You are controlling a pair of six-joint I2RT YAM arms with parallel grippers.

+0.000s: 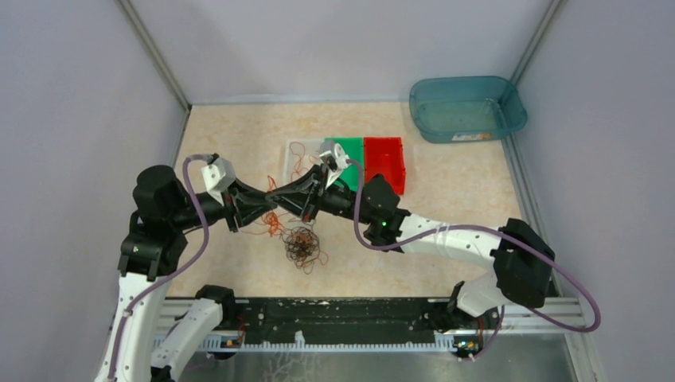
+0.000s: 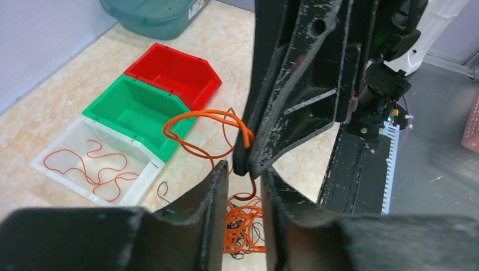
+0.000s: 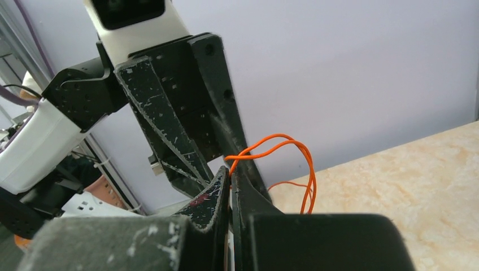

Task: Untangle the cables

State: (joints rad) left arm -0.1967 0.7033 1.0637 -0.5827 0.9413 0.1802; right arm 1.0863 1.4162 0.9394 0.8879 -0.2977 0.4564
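A tangle of orange and dark cables [image 1: 302, 245] lies on the table, also in the left wrist view [image 2: 245, 226]. My right gripper [image 1: 278, 196] is shut on a looped orange cable [image 3: 282, 141], pinched at the fingertips [image 3: 230, 172]. The loop [image 2: 197, 116] arcs out from those tips and a strand drops toward the tangle. My left gripper [image 2: 245, 169] faces the right one tip to tip. Its jaws stand apart with the hanging orange strand in the gap, not pinched. In the top view the left gripper [image 1: 267, 203] sits just above and left of the tangle.
A white bin [image 2: 144, 180] holds one loose orange cable [image 2: 96, 169]. Beside it stand a green bin [image 2: 130, 113] and a red bin [image 2: 169, 73]. A teal tub [image 1: 466, 107] sits at the back right corner. Grey walls enclose the table.
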